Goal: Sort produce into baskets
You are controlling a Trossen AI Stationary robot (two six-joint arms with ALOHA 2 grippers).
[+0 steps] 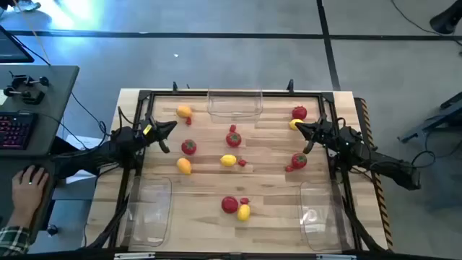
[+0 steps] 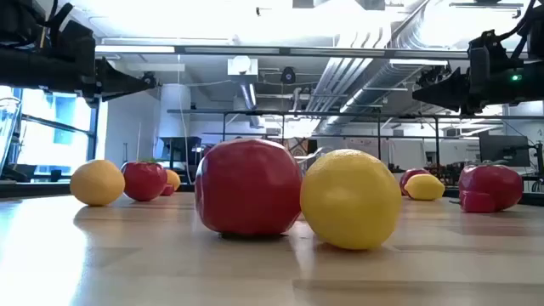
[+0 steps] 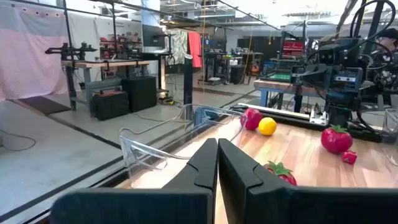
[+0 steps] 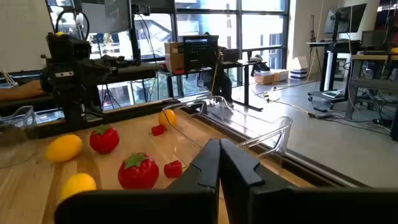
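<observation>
- Both jaws are closed on nothing: the left gripper (image 1: 172,127) hangs above the table's left side, the right gripper (image 1: 298,129) above its right, each with fingers (image 3: 214,163) pressed together, which reads as a waiting pose before any pick.
- Wooden table (image 1: 267,173) inside a black metal frame (image 1: 216,93) carries everything; the frame's rails border the work area and could hem in an arm reaching toward the edges.
- Three clear baskets sit at the borders, all apparently empty: the far basket (image 1: 235,103) at the middle of the far edge, the left basket (image 1: 149,211) and the right basket (image 1: 318,214) at the near corners.
- Produce lies scattered between them, so sorting looks unstarted: tomatoes (image 1: 188,147), one near tomato (image 2: 248,187) touching or just beside a yellow lemon (image 2: 351,199).
- Orange lemons (image 1: 184,165) lie on the left; tiny red berries (image 1: 242,162) sit close to larger fruit, likely awkward to grasp alone.
- A person's hand (image 1: 29,180) rests at a side desk, well apart from the table.
</observation>
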